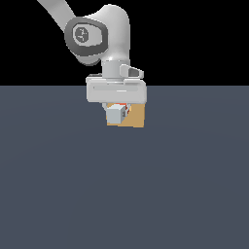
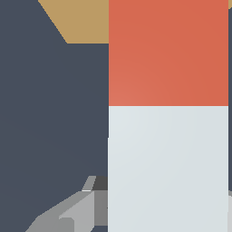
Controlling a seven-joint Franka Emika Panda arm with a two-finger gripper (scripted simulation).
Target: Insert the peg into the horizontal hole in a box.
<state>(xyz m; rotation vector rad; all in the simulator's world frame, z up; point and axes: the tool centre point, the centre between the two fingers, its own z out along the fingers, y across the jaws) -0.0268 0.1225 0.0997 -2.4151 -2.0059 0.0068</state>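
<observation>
Grey-white end: the peg (image 2: 167, 136) fills much of the wrist view — pale near the camera, orange-red farther off.
Peg feel: it looks like a hard, straight bar with flat sides and sharp edges. My guess is that it will not bend or squash. The flat sides may be a bit slippery.
Where to hold: the pale part, squeezed on two flat sides, looks best — that leaves the orange-red end free to go in first.
Gripper: the gripper (image 1: 116, 108) hangs low over the floor with the peg under it. It seems to hold the pale part, but the fingers are mostly hidden, so I cannot tell for sure.
Box: the box (image 1: 135, 116) is tan and sits just behind the peg.
Hole: the peg and the hand cover it, so I cannot see it.
</observation>
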